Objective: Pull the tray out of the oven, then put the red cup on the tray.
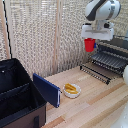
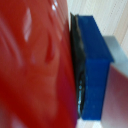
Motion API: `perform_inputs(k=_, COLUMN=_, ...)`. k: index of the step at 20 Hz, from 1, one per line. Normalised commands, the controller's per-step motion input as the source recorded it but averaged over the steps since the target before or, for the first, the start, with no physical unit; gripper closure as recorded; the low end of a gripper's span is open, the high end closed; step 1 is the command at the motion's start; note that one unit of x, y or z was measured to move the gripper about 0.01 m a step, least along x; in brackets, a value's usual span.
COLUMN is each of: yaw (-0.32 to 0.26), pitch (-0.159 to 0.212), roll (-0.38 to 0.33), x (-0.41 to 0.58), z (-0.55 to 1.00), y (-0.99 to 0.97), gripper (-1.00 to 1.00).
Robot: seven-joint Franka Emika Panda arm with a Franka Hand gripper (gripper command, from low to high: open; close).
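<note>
Exterior view: pale wooden tabletop (image 1: 95,102) with visible plank lines, backed by a wall of light woven screen (image 1: 45,30). At 9 o'clock, a big black soft case (image 1: 17,95), lid open. Leaning against its side, a dark blue flat panel (image 1: 47,90), standing on edge. Near the centre, slightly toward 6 o'clock, a small white bowl (image 1: 72,90) with yellow food inside. At 3 o'clock, the oven (image 1: 112,57), dark and boxy, door (image 1: 95,72) dropped flat toward the table with its long black handle at the front edge. Ridged dark grey tray (image 1: 110,61) lying drawn forward in the oven mouth. At 1 o'clock, white Panda arm reaching down, gripper (image 1: 90,44) clamped on the red cup (image 1: 89,45), held in the air above the door's front edge, clear of the tray and not touching it.

Wrist view: glossy red cup wall (image 2: 35,65) filling most of the frame, very close and blurred. Pressed against it, a dark rubbery pad on a blue finger (image 2: 95,70). Strip of pale wood behind.
</note>
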Motion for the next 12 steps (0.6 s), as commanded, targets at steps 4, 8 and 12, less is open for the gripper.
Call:
perform_inputs(k=4, yaw=-0.048, pitch=0.003, roll=0.037, x=-0.003, z=0.02, y=-0.99, gripper=1.0)
perform_inputs(k=8, yaw=-0.095, pitch=0.017, roll=0.023, x=0.006, z=0.0, y=-0.86, gripper=1.0)
perform_inputs(k=12, yaw=-0.145, pitch=0.004, roll=0.02, x=0.104, z=-0.09, y=-0.59, gripper=1.0)
